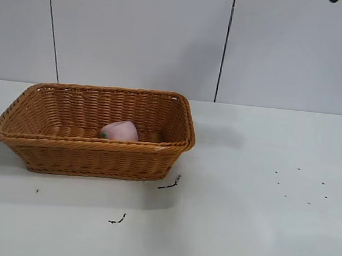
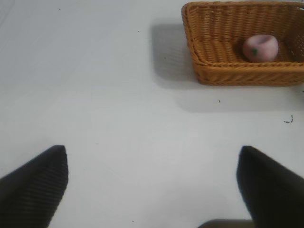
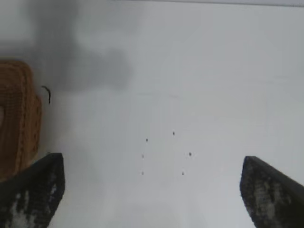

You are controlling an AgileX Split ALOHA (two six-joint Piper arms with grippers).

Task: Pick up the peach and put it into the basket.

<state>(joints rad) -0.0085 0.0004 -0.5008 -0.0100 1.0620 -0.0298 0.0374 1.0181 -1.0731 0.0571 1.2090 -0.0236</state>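
The basket (image 1: 94, 131) hides the lower part of the peach (image 1: 120, 130) lying inside it. The left gripper (image 2: 152, 183) and right gripper (image 3: 149, 190) are wide apart, holding nothing, above the table (image 1: 259, 223).

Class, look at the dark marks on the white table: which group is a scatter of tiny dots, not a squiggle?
The dots on the table right of the basket. The marks near the basket's front corner and farther forward are short squiggly strokes.
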